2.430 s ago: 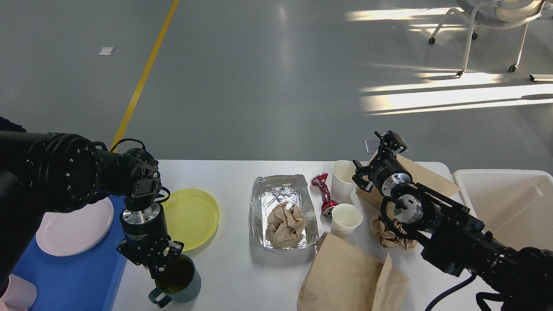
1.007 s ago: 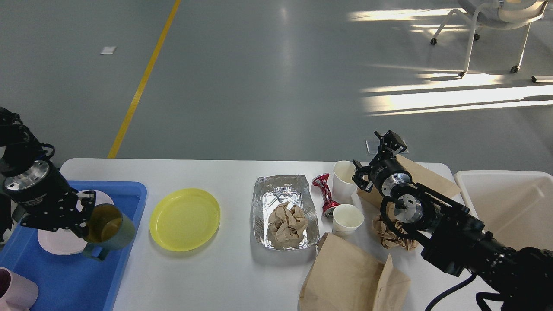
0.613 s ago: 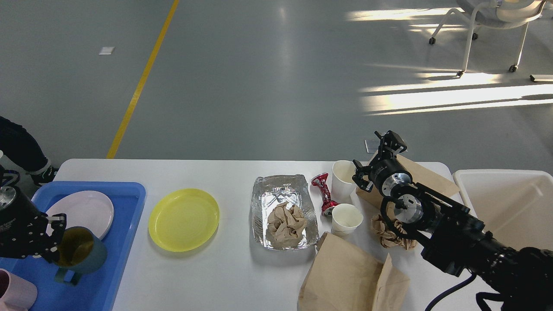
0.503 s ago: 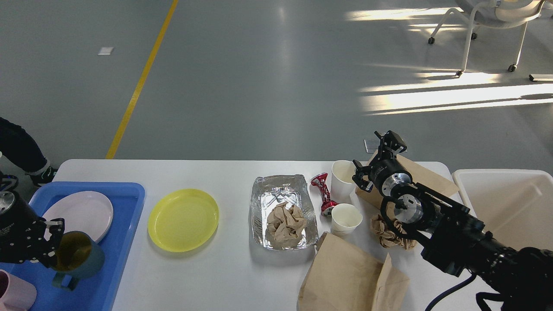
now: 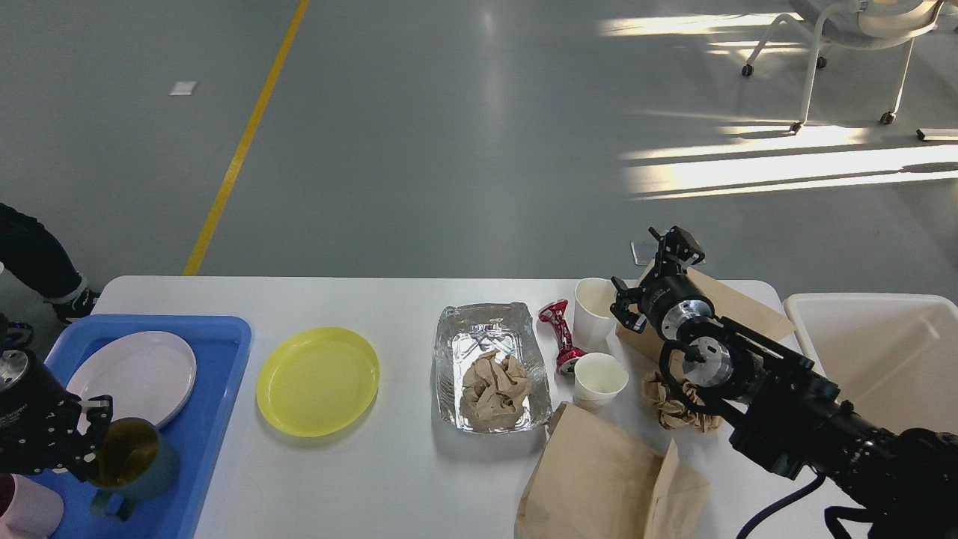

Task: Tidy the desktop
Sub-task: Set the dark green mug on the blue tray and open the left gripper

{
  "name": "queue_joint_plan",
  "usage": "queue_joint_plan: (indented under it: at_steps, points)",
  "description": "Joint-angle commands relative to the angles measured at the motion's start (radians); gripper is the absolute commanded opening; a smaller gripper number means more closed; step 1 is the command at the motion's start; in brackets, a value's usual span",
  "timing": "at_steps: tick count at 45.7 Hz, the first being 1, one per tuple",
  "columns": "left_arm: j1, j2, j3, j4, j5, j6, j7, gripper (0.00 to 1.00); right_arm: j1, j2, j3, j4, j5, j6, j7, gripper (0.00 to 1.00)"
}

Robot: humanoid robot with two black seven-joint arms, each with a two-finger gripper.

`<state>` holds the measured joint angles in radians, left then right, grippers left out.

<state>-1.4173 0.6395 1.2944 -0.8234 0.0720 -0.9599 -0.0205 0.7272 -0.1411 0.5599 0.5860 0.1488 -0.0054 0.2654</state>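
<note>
The white desktop (image 5: 404, 479) carries a yellow plate (image 5: 318, 382), a foil tray (image 5: 456, 352) with crumpled brown paper (image 5: 494, 385) in it, a crushed red can (image 5: 561, 337) and two white paper cups (image 5: 595, 303) (image 5: 601, 374). At the far left my left gripper (image 5: 91, 449) is shut on the rim of a teal mug (image 5: 138, 464), low over the blue tray (image 5: 209, 419). My right gripper (image 5: 648, 271) stands open at the back right, just right of the far cup, with nothing between its fingers.
A pale plate (image 5: 131, 374) and a pink cup (image 5: 26, 509) lie in the blue tray. Brown paper bags (image 5: 610, 479) (image 5: 737, 303) and a paper ball (image 5: 677, 408) lie around my right arm. An off-white bin (image 5: 883, 352) stands at the right edge.
My left gripper has carried the teal mug from the table's front over to the blue tray and now holds it over the tray's front. The right arm has not moved.
</note>
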Motion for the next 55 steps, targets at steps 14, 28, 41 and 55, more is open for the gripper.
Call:
queue_joint_plan:
  at_steps: [14, 28, 41, 55]
  points:
    - [0.017, -0.004, 0.0, 0.001, 0.0, 0.0, -0.001, 0.28, 0.0, 0.0, 0.0, 0.0, 0.0, -0.001, 0.0, 1.0]
    - [0.008, -0.008, 0.016, 0.003, 0.002, 0.0, 0.008, 0.75, 0.0, 0.0, 0.0, 0.0, 0.0, -0.001, 0.0, 1.0]
    - [-0.054, -0.008, 0.058, 0.003, 0.031, 0.0, 0.001, 0.92, 0.0, 0.0, 0.0, 0.0, 0.0, -0.001, 0.0, 1.0]
    - [-0.176, -0.11, 0.098, 0.004, 0.029, 0.0, -0.001, 0.92, 0.0, 0.0, 0.0, 0.0, 0.0, -0.001, 0.0, 1.0]
